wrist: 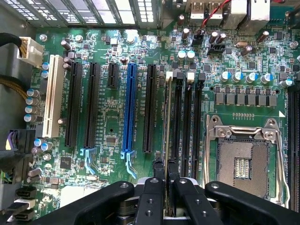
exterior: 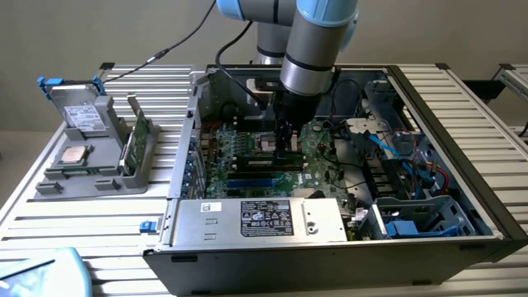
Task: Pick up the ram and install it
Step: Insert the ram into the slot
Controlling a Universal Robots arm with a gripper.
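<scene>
Open computer case (exterior: 347,247) lying on slatted desk (exterior: 83,216), green motherboard (exterior: 247,167) exposed inside. Pincer (exterior: 286,145) lowered over board's memory slots, clamped on ram (exterior: 268,163) lying along a slot. Silver power supply (exterior: 256,221) at near edge of case. Grey holder (exterior: 86,176) at the exterior view's left, carrying square processor (exterior: 76,154), drive box with blue tabs (exterior: 78,105) and upright green board (exterior: 138,143).

a robotics lab: open computer case (exterior: 330,241) on slatted metal workbench (exterior: 74,229).
</scene>
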